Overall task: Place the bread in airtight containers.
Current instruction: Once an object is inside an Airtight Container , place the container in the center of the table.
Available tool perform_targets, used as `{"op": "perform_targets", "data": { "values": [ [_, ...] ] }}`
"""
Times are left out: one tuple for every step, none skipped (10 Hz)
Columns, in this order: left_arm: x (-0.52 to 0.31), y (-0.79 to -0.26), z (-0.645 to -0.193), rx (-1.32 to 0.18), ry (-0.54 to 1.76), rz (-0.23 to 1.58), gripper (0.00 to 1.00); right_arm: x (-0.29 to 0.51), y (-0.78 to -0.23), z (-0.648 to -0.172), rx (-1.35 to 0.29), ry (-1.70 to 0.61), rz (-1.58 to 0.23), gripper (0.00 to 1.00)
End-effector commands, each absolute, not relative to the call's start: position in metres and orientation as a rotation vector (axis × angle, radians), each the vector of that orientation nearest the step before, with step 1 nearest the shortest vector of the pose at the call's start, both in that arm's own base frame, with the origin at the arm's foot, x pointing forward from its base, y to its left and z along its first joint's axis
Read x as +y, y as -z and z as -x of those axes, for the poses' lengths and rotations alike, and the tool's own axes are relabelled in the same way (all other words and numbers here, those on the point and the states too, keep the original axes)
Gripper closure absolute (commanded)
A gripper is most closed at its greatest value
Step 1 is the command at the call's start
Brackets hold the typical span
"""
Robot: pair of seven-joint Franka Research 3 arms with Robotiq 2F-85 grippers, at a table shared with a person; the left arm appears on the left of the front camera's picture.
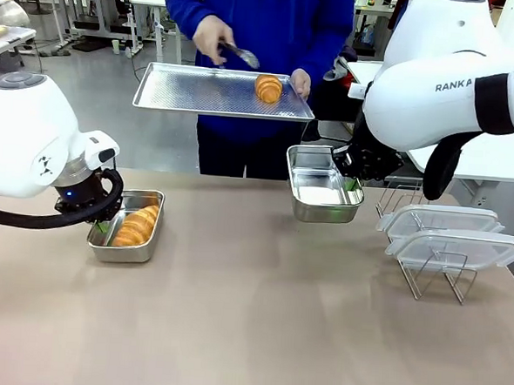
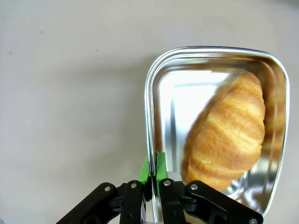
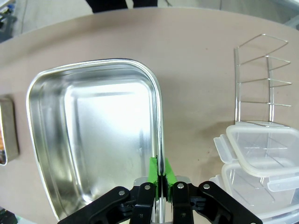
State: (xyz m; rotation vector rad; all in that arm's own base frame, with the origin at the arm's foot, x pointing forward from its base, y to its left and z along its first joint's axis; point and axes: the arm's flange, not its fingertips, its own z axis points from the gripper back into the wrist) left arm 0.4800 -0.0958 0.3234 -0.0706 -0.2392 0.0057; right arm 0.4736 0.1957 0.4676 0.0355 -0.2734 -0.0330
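Note:
One croissant (image 1: 137, 224) (image 2: 233, 130) lies in a steel container (image 1: 122, 256) (image 2: 148, 93) on the table's left. My left gripper (image 1: 105, 227) (image 2: 153, 170) is shut on that container's rim. A second, empty container (image 1: 318, 196) (image 3: 103, 126) is held raised near the table's far edge, with my right gripper (image 1: 354, 183) (image 3: 160, 172) shut on its right rim. The other croissant (image 1: 268, 88) rests on a perforated tray (image 1: 193, 93) that the person holds above the far side. Tongs (image 1: 239, 53) are in the person's other hand, just left of that croissant.
Two translucent lids (image 1: 446, 235) (image 3: 261, 154) lie on a wire rack (image 1: 439, 278) (image 3: 261, 79) at the table's right. The left container (image 3: 7, 130) also shows at the left edge of the right wrist view. The table's middle and front are bare brown surface.

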Motion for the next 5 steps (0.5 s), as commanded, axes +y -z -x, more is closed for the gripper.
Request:
{"op": "perform_targets", "data": {
  "values": [
    [-0.100,-0.320,-0.485,-0.230,-0.019,0.033,0.96,0.195,-0.471,-0.474,-0.284,0.030,-0.033,1.00],
    [-0.099,-0.320,-0.485,-0.223,-0.013,0.028,0.45,0.195,-0.471,-0.474,-0.284,0.030,-0.033,1.00],
    [-0.097,-0.323,-0.486,-0.227,-0.007,0.023,0.40,0.195,-0.471,-0.474,-0.284,0.030,-0.033,1.00],
    [-0.094,-0.330,-0.486,-0.233,-0.008,0.037,0.00,0.195,-0.471,-0.474,-0.284,0.030,-0.033,1.00],
    [-0.088,-0.345,-0.486,-0.249,-0.006,0.057,0.00,0.195,-0.471,-0.474,-0.284,0.030,-0.033,1.00]
  ]
}}
